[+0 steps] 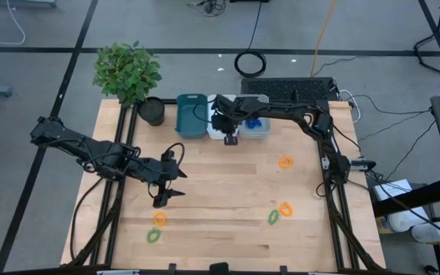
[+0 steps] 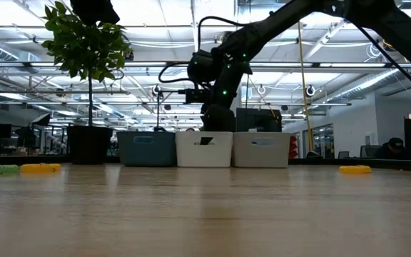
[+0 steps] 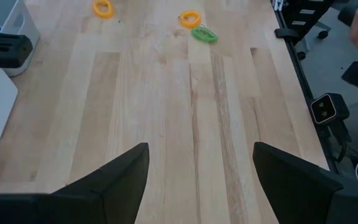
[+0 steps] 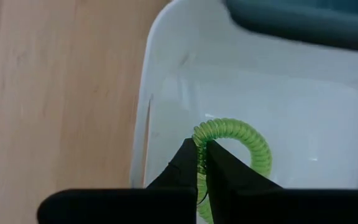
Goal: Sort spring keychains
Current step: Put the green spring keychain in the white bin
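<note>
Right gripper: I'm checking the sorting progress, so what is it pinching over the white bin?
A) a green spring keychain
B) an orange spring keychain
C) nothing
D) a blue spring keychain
A: the right gripper is shut on a green spring keychain above the inside of the white bin.

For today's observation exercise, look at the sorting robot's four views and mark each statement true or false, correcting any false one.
1. The right gripper is shut on a green keychain over the white bin. True.
2. The left gripper holds an orange keychain. False: it is open and empty above the table.
3. Three bins stand in a row at the table's far edge. True: teal bin, white bin, clear bin.
4. The plant stands beside the clear bin. False: it stands beside the teal bin.
5. No keychains remain on the table. False: several orange and green ones do.
</note>
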